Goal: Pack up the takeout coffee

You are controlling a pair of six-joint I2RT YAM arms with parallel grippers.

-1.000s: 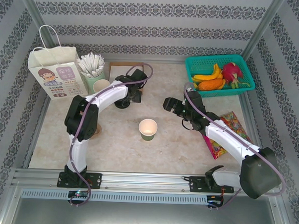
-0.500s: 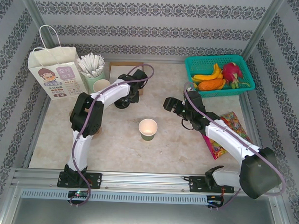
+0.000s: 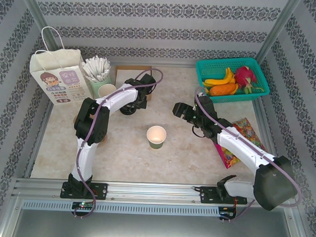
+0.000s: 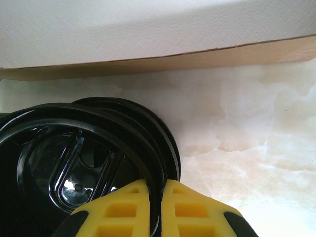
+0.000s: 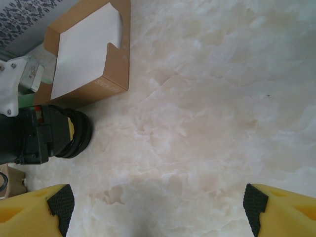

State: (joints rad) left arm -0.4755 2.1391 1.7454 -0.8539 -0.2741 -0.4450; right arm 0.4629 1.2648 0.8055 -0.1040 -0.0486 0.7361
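We are clamping our left gripper (image 4: 156,200) on 1 black lid (image 4: 84,148) by its rim, presumably to cap the coffee cup (image 3: 156,136) standing lidless on the table (image 3: 119,159); our right gripper (image 5: 158,200) is hovering spread wide.

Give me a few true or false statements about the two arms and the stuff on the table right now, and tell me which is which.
1. The left fingers are pinched on the rim of a black lid at the top of a stack of lids. True.
2. The olive-green cup in the middle of the table has a lid on it. False: it stands open, its cream inside showing.
3. The right fingers are closed on a cup. False: they stand wide apart over bare table, with nothing between them.
4. The green basket at the back right holds fruit, including a banana. True.
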